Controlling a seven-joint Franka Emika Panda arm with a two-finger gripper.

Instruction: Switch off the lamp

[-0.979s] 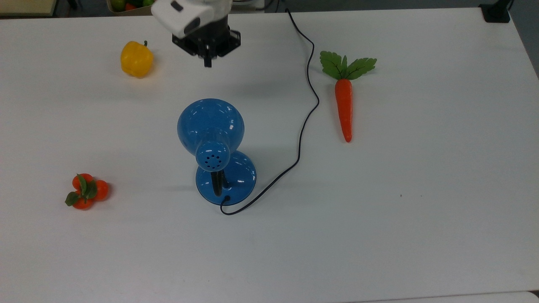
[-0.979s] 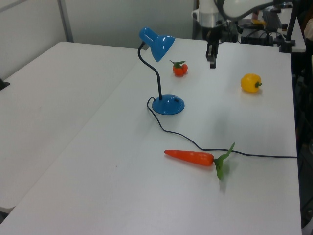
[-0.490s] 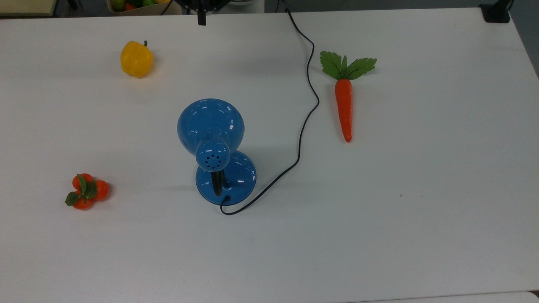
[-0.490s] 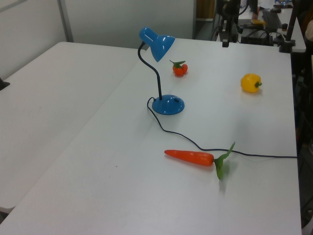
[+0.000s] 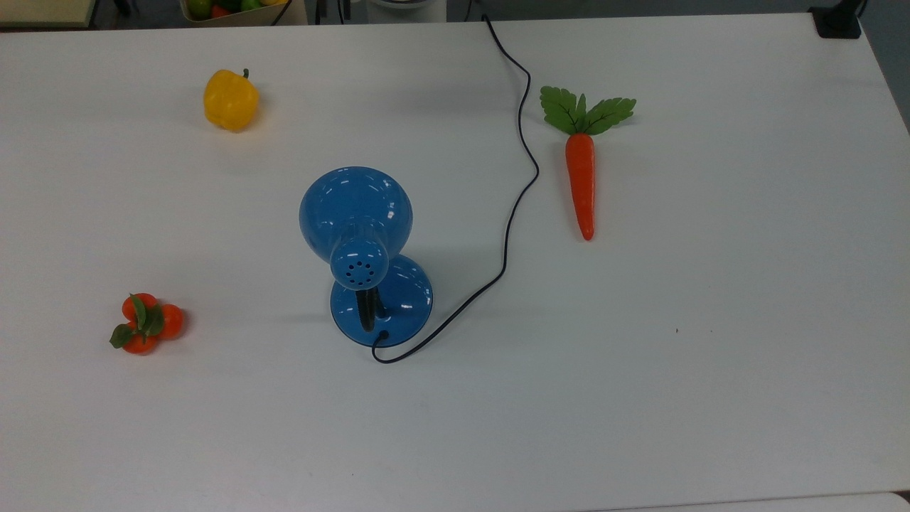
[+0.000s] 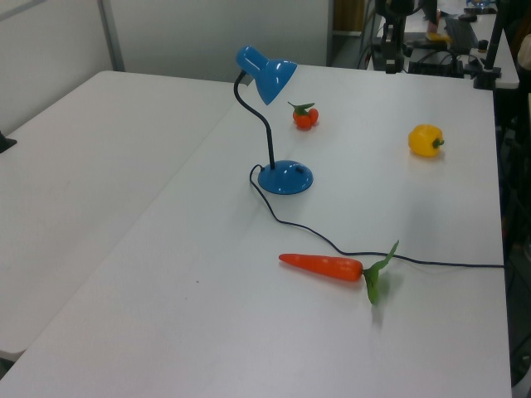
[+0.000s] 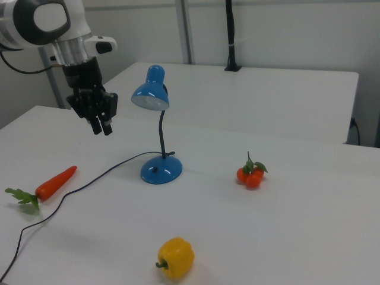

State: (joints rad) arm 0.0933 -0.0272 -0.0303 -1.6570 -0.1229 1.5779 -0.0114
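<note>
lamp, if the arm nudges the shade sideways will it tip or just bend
The lamp would likely bend first: its thin black neck curves like flexible tubing. A hard push might tip it, since the shade overhangs the round base.

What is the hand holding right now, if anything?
Nothing. In the right view the hand hangs in the air to the right view's left of the lamp, its fingers close together with nothing between them, touching neither the lamp nor its cord.

top view overhead, left and right views oblique, opposite
</note>
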